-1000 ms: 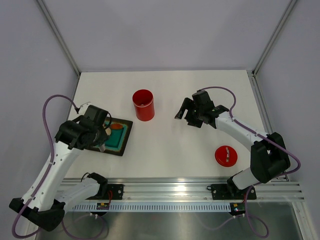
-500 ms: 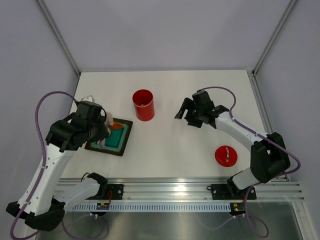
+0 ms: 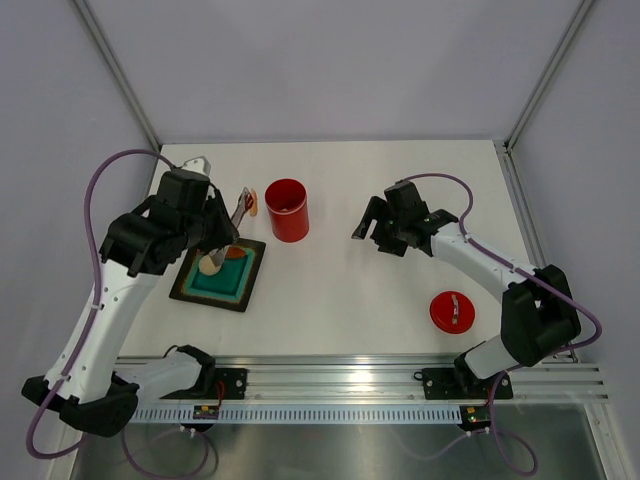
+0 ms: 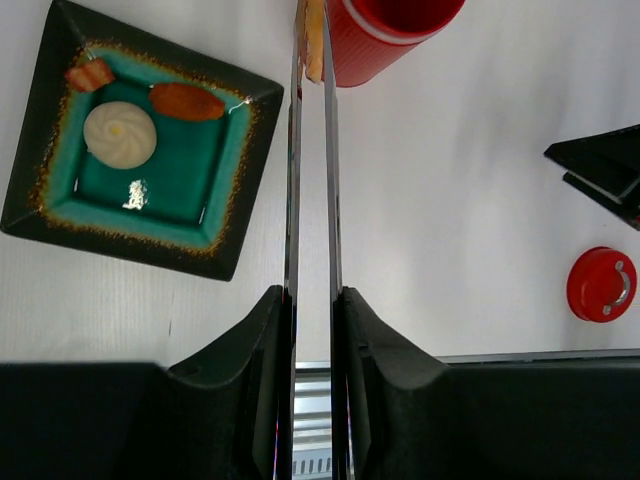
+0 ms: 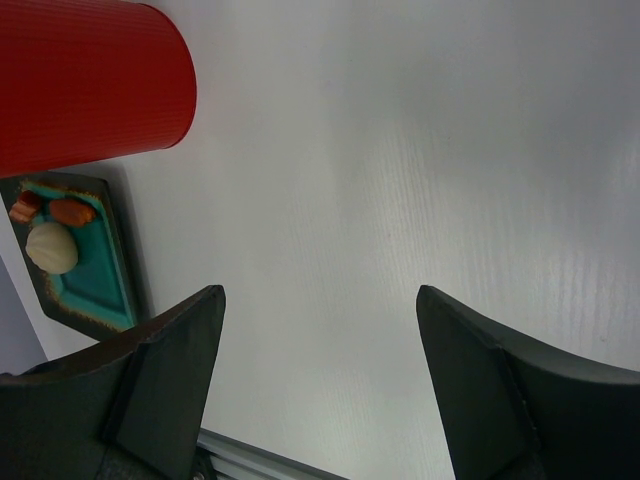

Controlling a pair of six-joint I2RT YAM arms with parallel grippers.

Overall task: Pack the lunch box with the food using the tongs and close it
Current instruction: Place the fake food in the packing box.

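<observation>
The red lunch box (image 3: pixel 287 210) stands open at the table's middle back, and its red lid (image 3: pixel 452 311) lies at the front right. My left gripper (image 3: pixel 218 232) (image 4: pixel 312 295) is shut on the silvery tongs (image 3: pixel 240 212) (image 4: pixel 308 170). The tong tips pinch an orange food piece (image 3: pixel 252 203) (image 4: pixel 313 50) just left of the lunch box (image 4: pixel 385 35) rim. More food lies on the tray: a cream ball (image 4: pixel 120 134), an orange piece (image 4: pixel 187 101) and a small reddish piece (image 4: pixel 90 75). My right gripper (image 3: pixel 362 222) (image 5: pixel 320 300) hangs open and empty, right of the lunch box (image 5: pixel 85 85).
The black square tray (image 3: pixel 255 268) (image 4: pixel 140 250) with a teal mat sits left of the lunch box, under my left arm. The lid (image 4: pixel 601 285) has a small silver handle. An aluminium rail runs along the table's near edge.
My left arm has lifted the tongs off the tray and swung them back and right to the lunch box rim, carrying an orange piece. The right arm has stayed still.
</observation>
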